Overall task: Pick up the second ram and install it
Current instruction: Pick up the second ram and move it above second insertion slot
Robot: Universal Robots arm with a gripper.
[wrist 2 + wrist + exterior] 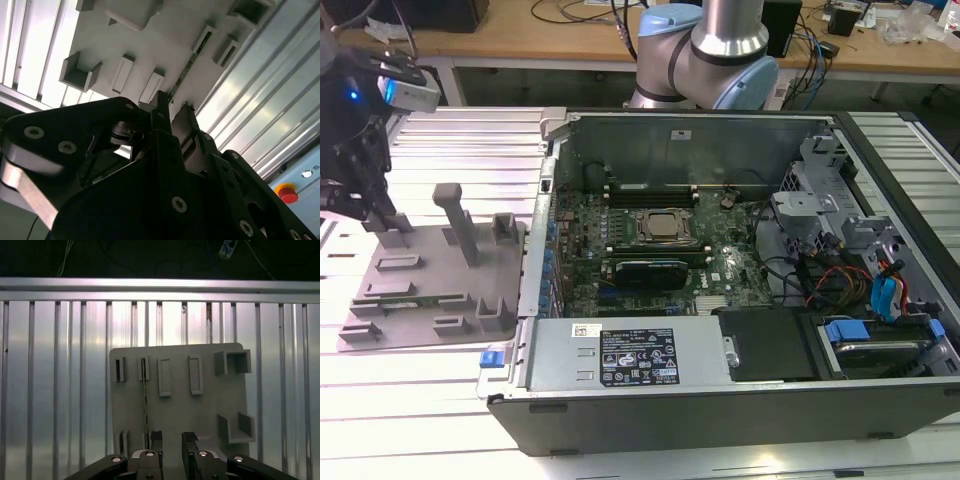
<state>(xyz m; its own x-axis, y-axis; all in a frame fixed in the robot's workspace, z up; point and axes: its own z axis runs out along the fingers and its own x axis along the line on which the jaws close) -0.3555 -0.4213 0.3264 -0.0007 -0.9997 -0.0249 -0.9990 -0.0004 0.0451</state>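
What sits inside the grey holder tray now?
One thin ram stick stands on edge in a slot of the holder tray; the other visible slots look empty. The open pincer hides part of the tray's edge, so that part is unseen.

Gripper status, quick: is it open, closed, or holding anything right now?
Gripper: open, holding nothing, poised over the grey holder tray close to the ram standing in it.

Thin ram, seemingly green, on edge in tray
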